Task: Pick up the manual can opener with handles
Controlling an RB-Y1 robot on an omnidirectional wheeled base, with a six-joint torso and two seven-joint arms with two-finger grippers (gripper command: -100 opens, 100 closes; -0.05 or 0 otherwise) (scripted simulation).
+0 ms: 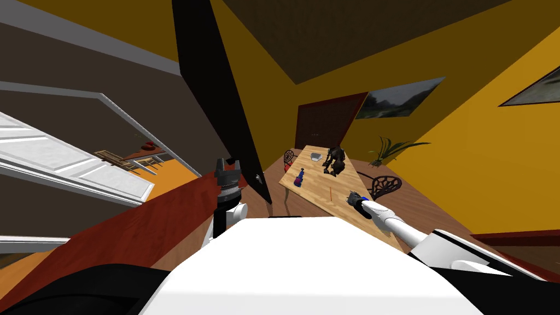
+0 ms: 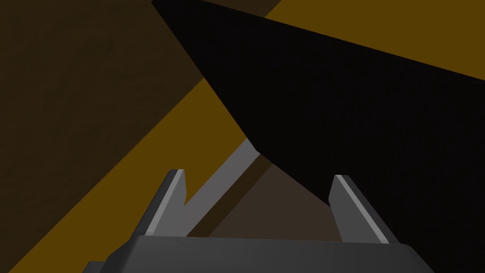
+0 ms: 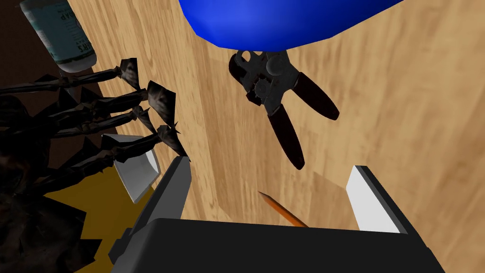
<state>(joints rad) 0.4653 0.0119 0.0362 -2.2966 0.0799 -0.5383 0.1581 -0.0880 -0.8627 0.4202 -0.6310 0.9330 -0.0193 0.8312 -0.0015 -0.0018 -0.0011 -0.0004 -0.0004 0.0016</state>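
Observation:
The can opener (image 3: pixel 279 102) lies flat on the light wooden table (image 3: pixel 402 118), its grey metal head next to a blue object (image 3: pixel 279 19) and its two dark red handles spread toward my right gripper. My right gripper (image 3: pixel 270 170) hovers over the table a short way from the handle ends, open and empty. In the head view the right gripper (image 1: pixel 353 197) reaches over the table's (image 1: pixel 322 188) near part. My left gripper (image 1: pixel 227 172) is raised at my left side, away from the table, and stands open (image 2: pixel 258 176) with nothing in it.
An orange pencil (image 3: pixel 284 213) lies between the right fingers and the can opener. A dark spiky figure (image 3: pixel 94 118), a grey dish (image 3: pixel 135 170) and a bottle (image 3: pixel 61 33) lie beside them. Chairs (image 1: pixel 385 186) stand around the table, with a plant (image 1: pixel 388 149) beyond it.

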